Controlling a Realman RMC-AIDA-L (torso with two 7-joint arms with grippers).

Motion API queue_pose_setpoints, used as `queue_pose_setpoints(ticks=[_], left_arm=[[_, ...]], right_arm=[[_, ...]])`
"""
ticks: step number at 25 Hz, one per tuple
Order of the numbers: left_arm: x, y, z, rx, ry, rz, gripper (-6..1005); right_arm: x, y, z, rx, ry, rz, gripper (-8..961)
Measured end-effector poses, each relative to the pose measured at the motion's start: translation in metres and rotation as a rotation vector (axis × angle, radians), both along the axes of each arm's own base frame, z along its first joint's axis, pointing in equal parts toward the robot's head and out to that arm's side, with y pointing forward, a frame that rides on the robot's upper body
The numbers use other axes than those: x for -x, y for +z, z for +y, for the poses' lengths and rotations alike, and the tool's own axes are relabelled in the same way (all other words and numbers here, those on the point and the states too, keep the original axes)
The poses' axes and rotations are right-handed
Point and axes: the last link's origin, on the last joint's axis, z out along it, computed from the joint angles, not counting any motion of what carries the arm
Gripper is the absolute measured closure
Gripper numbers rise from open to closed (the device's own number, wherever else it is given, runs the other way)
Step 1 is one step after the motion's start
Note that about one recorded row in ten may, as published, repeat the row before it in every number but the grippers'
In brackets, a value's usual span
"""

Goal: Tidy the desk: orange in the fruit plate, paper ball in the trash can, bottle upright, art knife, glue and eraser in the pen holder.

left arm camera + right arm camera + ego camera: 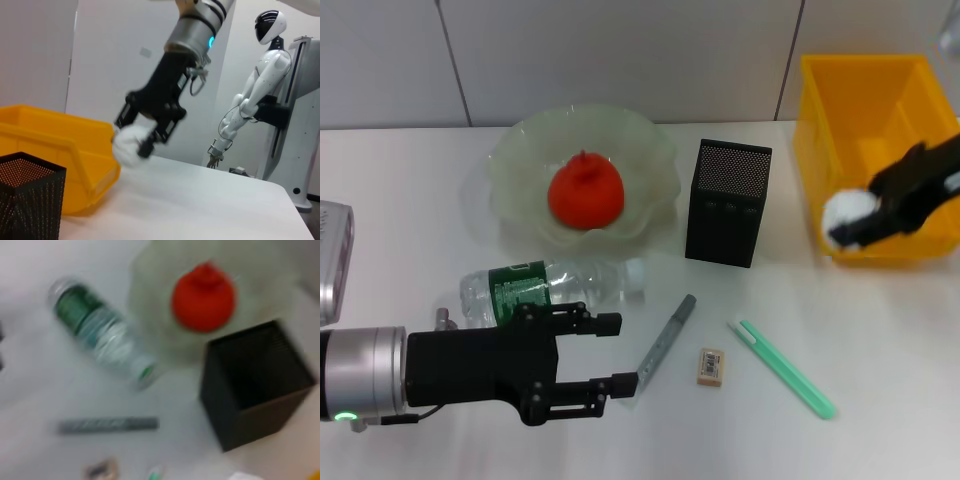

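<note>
Holding the paper ball (844,213) pinched at the trash can (865,100) front rim, right claw (860,222) could drop it outside onto the desk (880,350) imo. Left claw (620,352) spread, empty, beside the lying bottle (545,285).

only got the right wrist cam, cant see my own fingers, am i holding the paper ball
observer: yes, the right gripper is shut on the paper ball.
operator: over the bin yet
observer: it hangs at the near corner of the trash can, about over the rim.
operator: wheres the left arm
observer: the left gripper is low over the table, fingers open, just in front of the lying bottle.
</note>
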Motion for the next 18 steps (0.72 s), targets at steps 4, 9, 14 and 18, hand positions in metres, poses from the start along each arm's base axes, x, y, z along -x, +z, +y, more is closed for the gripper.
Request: queue_pose_setpoints(ticks=[4, 9, 14, 18], left_arm=[[-0.001, 0.000, 0.001, 0.000, -0.003, 0.000, 314], [-0.001, 0.000, 0.002, -0.005, 0.004, -0.002, 314], [-0.001, 0.000, 0.003, -0.014, 0.012, -0.005, 314], [-0.001, 0.000, 0.003, -0.014, 0.012, -0.005, 314]], right_arm=[[-0.004, 0.031, 0.012, -0.152, -0.043, 0.062, 390], [-0.022, 0.061, 0.030, -0.384, -0.102, 0.118, 391], [-0.040, 0.059, 0.044, -0.476, -0.137, 0.131, 390], [-0.046, 0.052, 0.052, -0.509, -0.144, 0.131, 371]])
